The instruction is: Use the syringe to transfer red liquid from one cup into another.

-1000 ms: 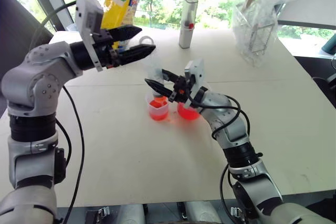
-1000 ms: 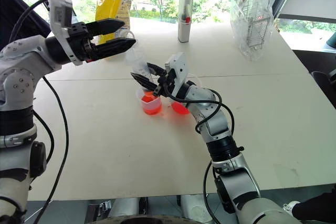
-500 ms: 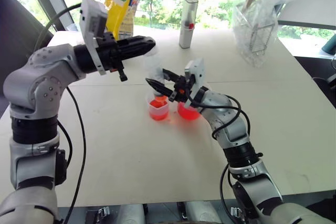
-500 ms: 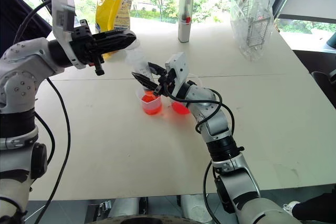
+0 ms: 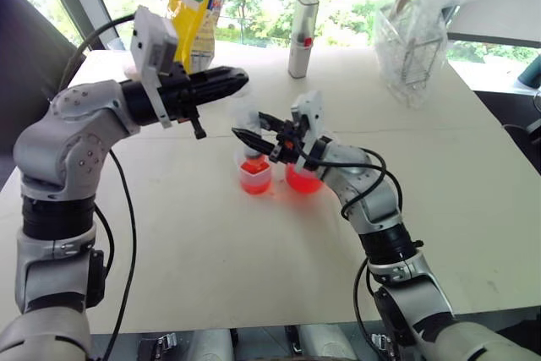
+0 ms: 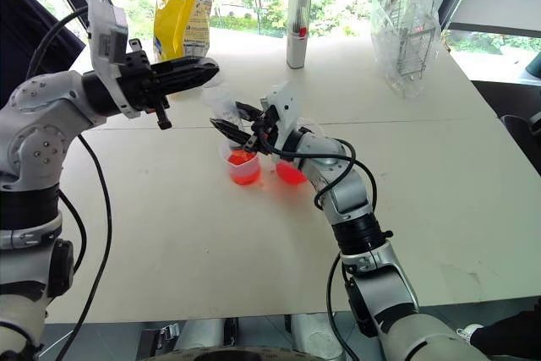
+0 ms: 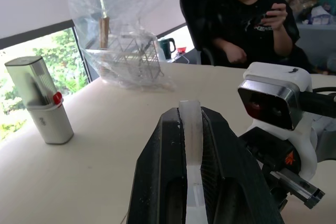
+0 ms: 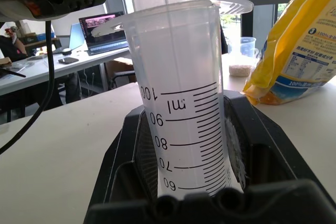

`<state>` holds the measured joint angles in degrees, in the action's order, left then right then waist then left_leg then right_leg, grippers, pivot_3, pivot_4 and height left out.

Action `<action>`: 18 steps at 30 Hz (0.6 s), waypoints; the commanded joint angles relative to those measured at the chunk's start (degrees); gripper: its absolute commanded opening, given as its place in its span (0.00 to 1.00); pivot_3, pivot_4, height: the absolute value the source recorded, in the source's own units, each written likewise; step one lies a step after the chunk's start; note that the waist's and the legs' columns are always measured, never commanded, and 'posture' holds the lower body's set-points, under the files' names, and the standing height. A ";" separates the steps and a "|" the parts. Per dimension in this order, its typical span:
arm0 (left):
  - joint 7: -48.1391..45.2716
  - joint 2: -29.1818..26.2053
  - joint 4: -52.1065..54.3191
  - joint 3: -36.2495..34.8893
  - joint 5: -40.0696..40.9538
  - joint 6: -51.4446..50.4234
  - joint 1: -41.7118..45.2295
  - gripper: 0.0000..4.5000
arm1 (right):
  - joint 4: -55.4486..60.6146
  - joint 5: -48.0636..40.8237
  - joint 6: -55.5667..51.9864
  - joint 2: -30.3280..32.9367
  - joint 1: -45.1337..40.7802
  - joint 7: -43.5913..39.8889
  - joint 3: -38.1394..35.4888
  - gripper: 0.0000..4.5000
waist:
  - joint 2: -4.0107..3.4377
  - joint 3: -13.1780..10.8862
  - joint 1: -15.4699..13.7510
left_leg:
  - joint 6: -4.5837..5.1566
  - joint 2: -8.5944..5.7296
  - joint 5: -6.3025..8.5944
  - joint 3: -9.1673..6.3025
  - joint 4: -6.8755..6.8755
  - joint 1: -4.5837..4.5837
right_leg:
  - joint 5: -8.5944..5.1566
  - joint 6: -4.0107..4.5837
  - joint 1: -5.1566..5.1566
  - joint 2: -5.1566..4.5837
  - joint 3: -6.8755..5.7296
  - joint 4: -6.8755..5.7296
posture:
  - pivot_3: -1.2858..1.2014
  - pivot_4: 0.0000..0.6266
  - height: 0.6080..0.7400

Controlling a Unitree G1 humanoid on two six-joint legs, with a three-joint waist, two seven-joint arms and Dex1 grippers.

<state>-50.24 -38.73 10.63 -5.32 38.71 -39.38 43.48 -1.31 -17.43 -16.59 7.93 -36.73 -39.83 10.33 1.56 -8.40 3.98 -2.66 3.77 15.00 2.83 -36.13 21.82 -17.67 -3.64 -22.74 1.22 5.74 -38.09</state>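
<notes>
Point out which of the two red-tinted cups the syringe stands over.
The smaller cup, on the robot's left of the wider beaker; the syringe stands above it.

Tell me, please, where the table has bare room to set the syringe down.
The near tabletop, in front of the smaller cup and beaker, is bare. So is the right side below the bagged wire rack. The middle is crowded by both grippers.

Yellow bag (image 5: 193,6) upright on the white counter (image 5: 211,251), just behind the left end effector (image 5: 237,82). Silver-white bottle (image 5: 302,35) standing farther back, beyond the right end effector (image 5: 245,137). Wire rack in a clear plastic bag (image 5: 416,31) well off to that end effector's right. Seated person in black (image 7: 252,14) past the counter's edge.
</notes>
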 commanded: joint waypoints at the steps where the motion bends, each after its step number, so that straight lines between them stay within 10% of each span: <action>1: -1.07 -0.77 -0.56 3.52 -2.90 -0.44 -2.35 0.00 | 6.60 -4.13 1.10 -0.65 -5.11 0.94 -4.76 0.31 | 0.00 0.00 -0.01 | 0.00 0.00 0.00 -0.01 0.00 0.01 | 0.00 0.00 -0.01 0.00 0.00 0.00 | 0.52 0.24 1.00; 18: -1.25 -0.57 -1.71 4.19 -3.76 0.47 -3.99 0.00 | 9.93 -8.42 -4.48 -0.16 -7.40 2.96 -6.99 0.31 | 0.00 0.00 0.00 | 0.00 0.00 0.00 0.00 0.01 0.02 | 0.00 0.00 -0.01 0.00 0.00 0.02 | 0.52 0.24 1.00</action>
<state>-50.62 -38.59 10.21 -5.16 37.72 -37.02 41.71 0.93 -21.53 -24.22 8.62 -38.71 -38.57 10.19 1.57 -8.40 3.98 -2.65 3.77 15.00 2.82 -36.12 21.84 -17.68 -3.64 -22.75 1.22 5.73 -38.06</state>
